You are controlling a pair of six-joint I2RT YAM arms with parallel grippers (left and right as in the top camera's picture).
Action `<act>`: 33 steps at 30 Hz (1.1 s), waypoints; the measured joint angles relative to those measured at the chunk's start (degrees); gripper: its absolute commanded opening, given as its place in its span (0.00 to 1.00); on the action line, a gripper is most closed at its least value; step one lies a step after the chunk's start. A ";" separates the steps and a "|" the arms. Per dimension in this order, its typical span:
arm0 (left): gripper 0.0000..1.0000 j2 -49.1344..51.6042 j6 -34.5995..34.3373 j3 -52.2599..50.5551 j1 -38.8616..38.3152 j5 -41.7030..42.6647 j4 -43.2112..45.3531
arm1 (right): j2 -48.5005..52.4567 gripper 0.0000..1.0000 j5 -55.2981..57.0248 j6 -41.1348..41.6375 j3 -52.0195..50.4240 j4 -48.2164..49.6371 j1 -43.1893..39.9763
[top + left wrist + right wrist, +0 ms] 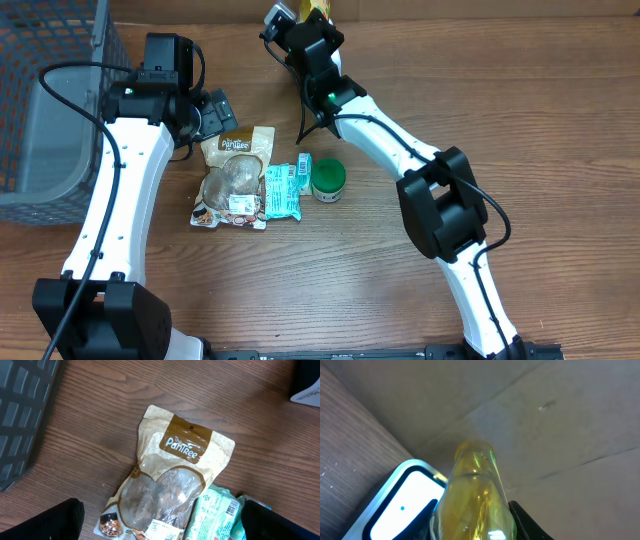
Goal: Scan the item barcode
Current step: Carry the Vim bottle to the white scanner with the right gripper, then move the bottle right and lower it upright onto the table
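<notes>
Two tools: right tool (476,521) pinches a yellow bottle (472,485) beside the scanner (402,505); its barcode should squarely face that scanner. Left tool (213,112) hangs spread.

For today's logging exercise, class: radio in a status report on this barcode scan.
Left end effector open above Pantree pouch. Right end effector shut on yellow bottle, beside scanner. Nothing seen between bottle and scanner.
</notes>
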 measured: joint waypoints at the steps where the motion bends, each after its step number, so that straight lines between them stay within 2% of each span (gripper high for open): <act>1: 1.00 0.00 0.00 0.00 0.00 0.00 0.00 | 0.09 0.05 0.02 0.17 0.00 -0.24 0.00; 3: 0.99 0.00 -0.02 0.00 0.00 0.00 0.00 | 0.09 0.12 0.04 0.70 0.00 -0.48 0.00; 5: 1.00 0.00 -0.02 0.00 0.00 0.00 0.00 | 0.09 0.15 0.28 2.25 0.00 -0.48 0.00; 10: 1.00 0.00 0.00 0.00 0.00 0.00 -0.02 | -0.07 0.11 2.14 6.29 0.00 -2.86 0.00; 14: 1.00 0.00 -0.02 0.00 0.00 0.00 0.00 | -2.29 0.09 2.45 9.38 -0.13 -9.77 0.00; 18: 1.00 0.00 0.00 0.00 0.00 -0.02 -0.02 | -10.23 0.10 2.47 17.77 -0.24 -20.81 -0.28; 21: 1.00 0.00 -0.02 0.00 0.00 0.00 -0.02 | -18.16 0.09 1.86 26.05 -0.28 -32.85 -1.38; 26: 1.00 0.00 0.00 0.00 0.00 0.00 0.07 | -31.15 0.08 -2.93 41.55 0.35 -52.30 -7.87; 28: 1.00 0.00 -0.02 0.00 0.00 0.00 0.00 | -34.05 0.08 -5.66 47.63 0.66 -60.17 -11.93; 33: 1.00 0.02 -0.02 0.00 0.00 0.00 0.00 | -33.75 0.08 -13.42 56.30 0.63 -72.78 -20.65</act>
